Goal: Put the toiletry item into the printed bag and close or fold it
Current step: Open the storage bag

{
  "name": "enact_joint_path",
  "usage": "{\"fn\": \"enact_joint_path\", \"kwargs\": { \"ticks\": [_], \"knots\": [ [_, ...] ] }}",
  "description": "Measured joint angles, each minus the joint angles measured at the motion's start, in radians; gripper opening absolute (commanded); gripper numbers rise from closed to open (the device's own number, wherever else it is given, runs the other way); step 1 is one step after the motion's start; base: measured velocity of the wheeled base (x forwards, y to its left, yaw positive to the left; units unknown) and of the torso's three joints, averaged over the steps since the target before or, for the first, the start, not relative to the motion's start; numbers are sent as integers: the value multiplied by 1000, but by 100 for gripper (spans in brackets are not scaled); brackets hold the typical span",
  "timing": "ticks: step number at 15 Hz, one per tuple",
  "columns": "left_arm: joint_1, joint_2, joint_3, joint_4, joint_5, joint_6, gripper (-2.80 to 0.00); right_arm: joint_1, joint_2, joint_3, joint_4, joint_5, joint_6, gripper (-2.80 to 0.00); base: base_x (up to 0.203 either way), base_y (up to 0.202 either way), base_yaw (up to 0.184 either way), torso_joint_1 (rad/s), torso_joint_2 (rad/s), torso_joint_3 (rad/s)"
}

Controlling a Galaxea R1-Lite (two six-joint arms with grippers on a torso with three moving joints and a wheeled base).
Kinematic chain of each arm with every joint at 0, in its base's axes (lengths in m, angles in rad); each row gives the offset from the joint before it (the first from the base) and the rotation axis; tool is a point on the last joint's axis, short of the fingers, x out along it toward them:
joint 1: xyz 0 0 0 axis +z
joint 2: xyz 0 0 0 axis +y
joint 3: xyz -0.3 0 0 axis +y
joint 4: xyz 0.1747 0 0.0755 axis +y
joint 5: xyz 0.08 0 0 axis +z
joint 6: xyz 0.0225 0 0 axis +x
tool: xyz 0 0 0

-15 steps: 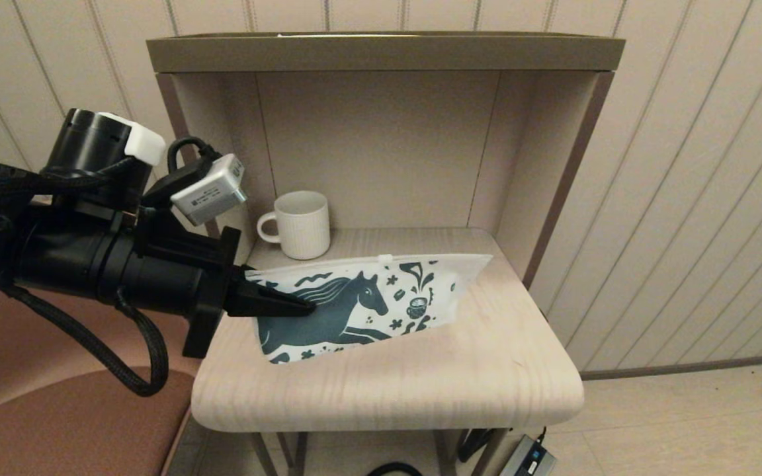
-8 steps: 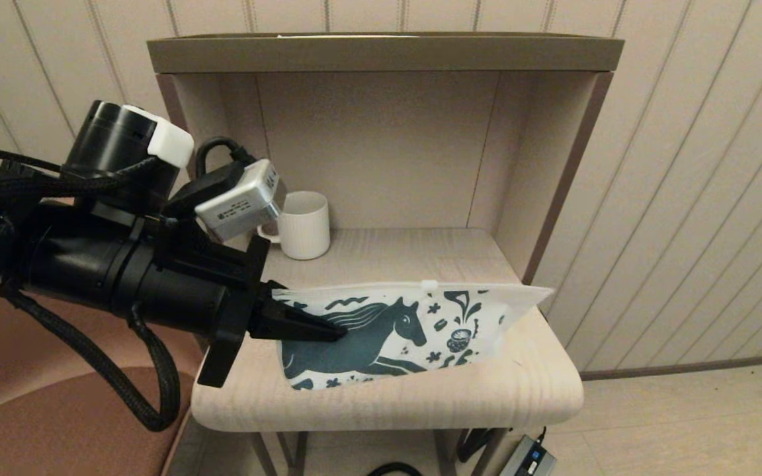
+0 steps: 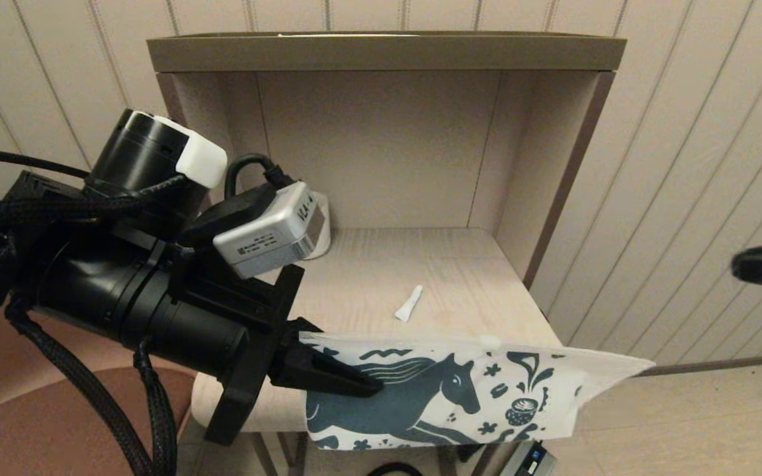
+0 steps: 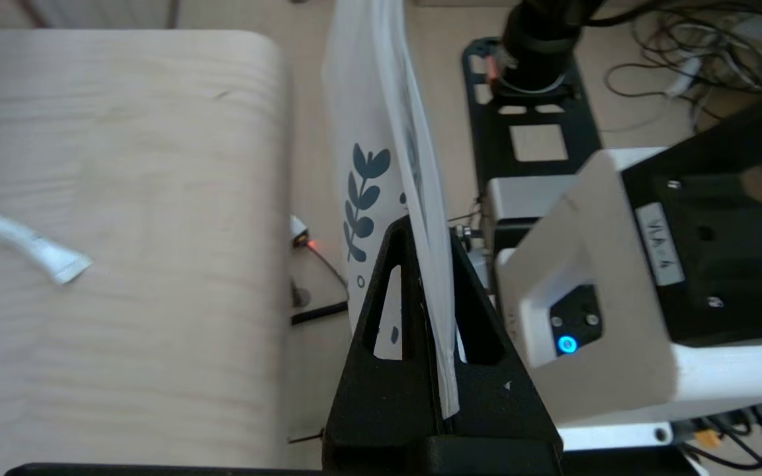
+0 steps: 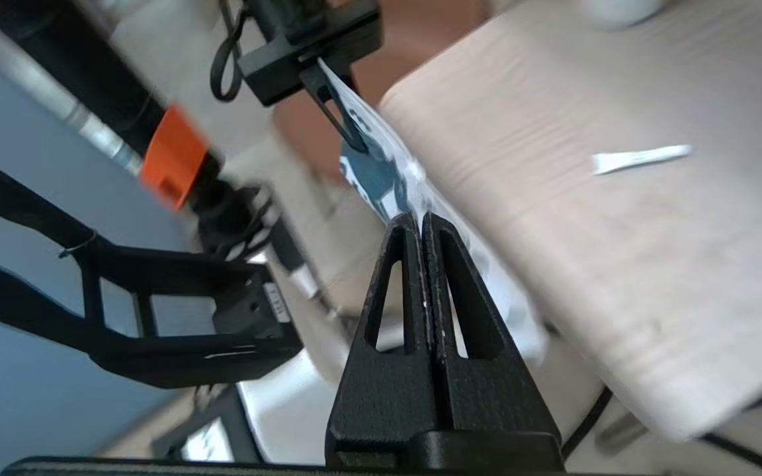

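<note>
My left gripper (image 3: 368, 387) is shut on the left end of the printed bag (image 3: 487, 396), a white pouch with a dark teal horse. The bag hangs in the air past the table's front edge, on edge, with its zip side up. In the left wrist view the bag (image 4: 368, 132) runs between the shut fingers (image 4: 394, 291). A small white toiletry tube (image 3: 409, 303) lies bare on the tabletop behind the bag and shows as the tube (image 4: 30, 248) and the tube (image 5: 642, 158). My right gripper (image 3: 738, 264) comes in from the right edge, shut and holding nothing, near the bag's right end (image 5: 381, 172).
The light wood table (image 3: 473, 264) sits inside an open-fronted cubby with side walls and a top shelf (image 3: 381, 53). A white mug (image 3: 323, 228) at the back left is mostly hidden by my left wrist. A brown chair (image 3: 57, 423) stands to the left.
My left gripper has pulled the bag forward and to the right off the table, uncovering the white tube. The right gripper has come into the head view at the right.
</note>
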Motion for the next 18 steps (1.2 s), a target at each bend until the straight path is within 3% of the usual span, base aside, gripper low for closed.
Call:
{"fn": "enact_joint_path", "kwargs": {
  "ticks": [3,7,8,10,11,18],
  "knots": [
    [-6,5,-8,-1,-33,0,-280,5,180,-220,204,23,-158,-280,0,0,0,0,0,0],
    [-9,9,-9,-5,-39,0,-280,-27,355,-427,448,22,-452,-280,0,0,0,0,0,0],
    [-10,7,-6,-7,-41,-1,-280,-20,377,-435,453,22,-488,0,0,0,0,0,0,0],
    [-9,-4,-5,-8,-41,-3,-280,-1,393,-421,408,25,-509,0,0,0,0,0,0,0],
    [-9,-12,-4,-8,-41,-6,-280,11,394,-407,359,30,-509,-280,0,0,0,0,0,0],
    [-13,-30,2,-7,-38,-7,-280,119,363,-358,323,32,-506,-280,0,0,0,0,0,0]
  ]
}}
